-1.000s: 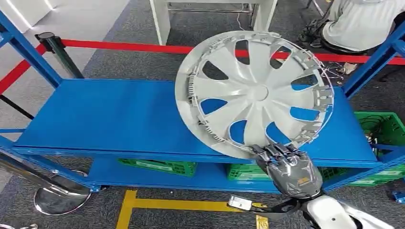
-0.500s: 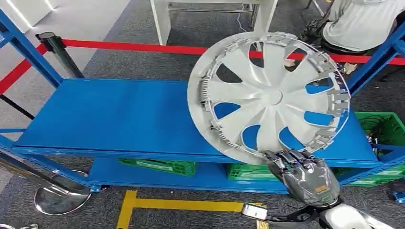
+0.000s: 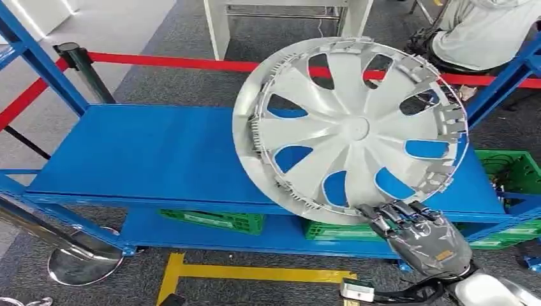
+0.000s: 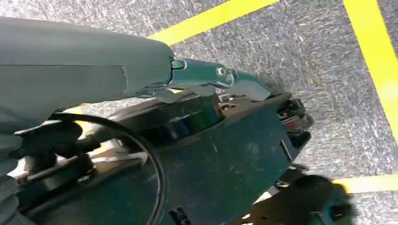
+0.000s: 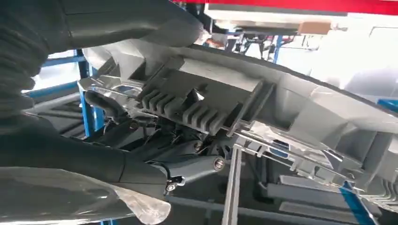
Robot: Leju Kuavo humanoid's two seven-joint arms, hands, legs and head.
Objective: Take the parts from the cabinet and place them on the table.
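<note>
A large silver wheel cover (image 3: 351,127) with curved spokes is tilted up on edge over the right half of the blue cabinet shelf (image 3: 147,153). My right hand (image 3: 418,236) grips its lower rim from below, in front of the shelf's front edge. In the right wrist view the cover's ribbed inner rim (image 5: 300,108) lies across my right hand (image 5: 94,154), whose fingers curl around it. My left hand (image 4: 141,70) hangs over the floor with nothing in it, fingers stretched out.
Green crates (image 3: 214,221) sit on the lower shelf and another (image 3: 513,169) stands at the right. Blue uprights frame the cabinet. Behind it run a red barrier tape (image 3: 166,62) with a post (image 3: 80,64), a white table (image 3: 281,19) and a seated person (image 3: 485,32).
My right hand has moved right and down, drawing the wheel cover nearer to me; it looks larger. The view has shifted slightly.
</note>
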